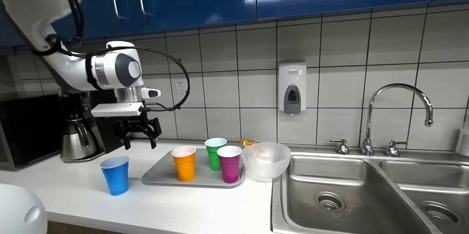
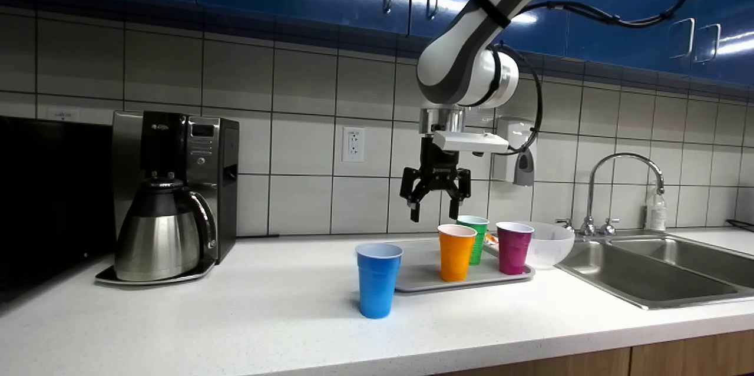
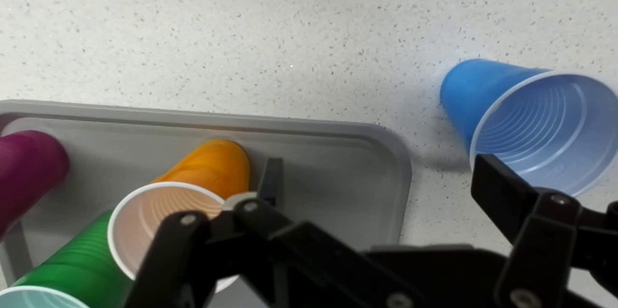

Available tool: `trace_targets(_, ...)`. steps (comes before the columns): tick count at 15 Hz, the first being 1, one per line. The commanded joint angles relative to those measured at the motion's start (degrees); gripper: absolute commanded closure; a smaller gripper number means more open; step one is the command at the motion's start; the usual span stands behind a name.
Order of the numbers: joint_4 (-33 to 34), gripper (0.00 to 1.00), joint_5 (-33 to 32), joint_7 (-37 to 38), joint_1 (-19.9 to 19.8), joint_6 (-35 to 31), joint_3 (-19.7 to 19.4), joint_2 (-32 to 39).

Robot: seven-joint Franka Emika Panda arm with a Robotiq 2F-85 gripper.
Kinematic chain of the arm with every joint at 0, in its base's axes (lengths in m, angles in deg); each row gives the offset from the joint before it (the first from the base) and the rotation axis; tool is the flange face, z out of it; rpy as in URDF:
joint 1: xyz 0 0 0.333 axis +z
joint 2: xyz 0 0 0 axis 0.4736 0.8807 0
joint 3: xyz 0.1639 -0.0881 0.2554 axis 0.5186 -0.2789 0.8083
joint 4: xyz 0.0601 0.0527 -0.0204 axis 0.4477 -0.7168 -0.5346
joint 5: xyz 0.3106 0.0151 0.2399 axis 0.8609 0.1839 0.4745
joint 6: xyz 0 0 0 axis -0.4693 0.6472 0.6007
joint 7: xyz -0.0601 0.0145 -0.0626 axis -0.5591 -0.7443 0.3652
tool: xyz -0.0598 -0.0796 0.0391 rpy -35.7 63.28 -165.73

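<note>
On the grey tray (image 1: 161, 175) stand an orange cup (image 1: 184, 164), a green cup (image 1: 213, 157) and a magenta cup (image 1: 229, 167). Beside the tray, a blue cup (image 2: 378, 284), paler inside; under the tray, grey-speckled white countertop (image 3: 241, 33); behind the tray, pale, dark-lined tiles (image 1: 220, 89).

In both exterior views the tray (image 1: 161, 176) on the counter (image 2: 247, 317) bears a front-left cup (image 1: 184, 168), a front-right cup (image 1: 230, 168) and, behind them, a rear cup (image 1: 213, 158). Left of the tray, slightly before it, stands a fourth cup (image 1: 116, 179); farther left, the coffee maker (image 2: 203, 172). Right of the tray come the bowl (image 1: 265, 166), just beside, then the sink (image 1: 304, 192).
</note>
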Motion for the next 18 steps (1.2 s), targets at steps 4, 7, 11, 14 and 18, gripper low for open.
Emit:
trace_targets(4,2.13,0.0,-0.96,6.97,1.44,2.1,1.6,2.32)
trace_targets(7,2.78,0.0,-1.23,8.78,2.32,2.1,1.91,3.64)
trace_targets(11,3.92,0.0,-1.05,10.46,3.1,1.27,2.04,5.7)
trace_targets(14,4.63,0.0,-0.56,10.8,3.57,0.45,1.98,7.29)
trace_targets(18,5.77,0.0,-1.45,12.09,4.17,-0.86,1.56,9.6)
